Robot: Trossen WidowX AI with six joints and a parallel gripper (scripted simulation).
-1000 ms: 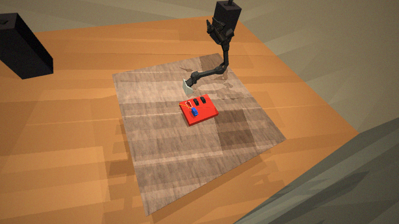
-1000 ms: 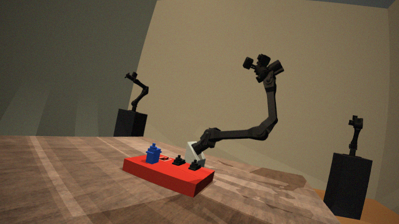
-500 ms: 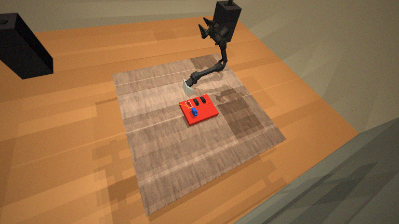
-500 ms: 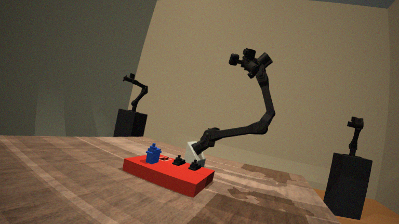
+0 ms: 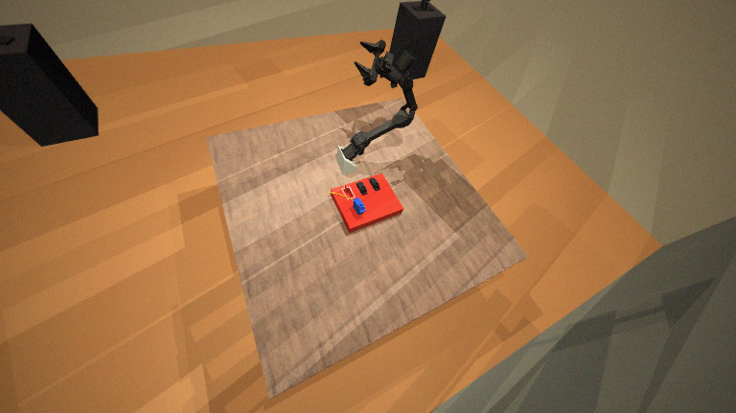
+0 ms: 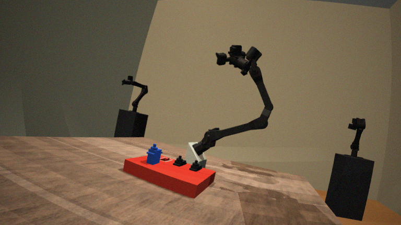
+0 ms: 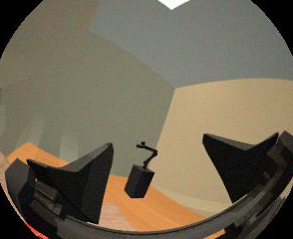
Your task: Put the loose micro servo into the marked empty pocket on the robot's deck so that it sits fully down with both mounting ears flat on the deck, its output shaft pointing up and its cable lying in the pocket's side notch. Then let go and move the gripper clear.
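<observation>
Exterior view: black parallel-jaw gripper [image 6: 222, 58] was raised high, jaws wide apart, empty.
Servo: small blue micro servo [image 6: 154, 154] stood upright on flat red rectangular deck [image 6: 168, 175].

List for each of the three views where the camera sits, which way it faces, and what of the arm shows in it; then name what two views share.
Top: high above, angled down on the red deck and blue servo; whole arm and open gripper show.
Exterior: low at mat level, looking across the deck at the far wall; whole arm shows.
Wrist: on the raised gripper, facing the wall and a black pedestal; only both fingers show.
Top and exterior share deck, servo and arm.
</observation>
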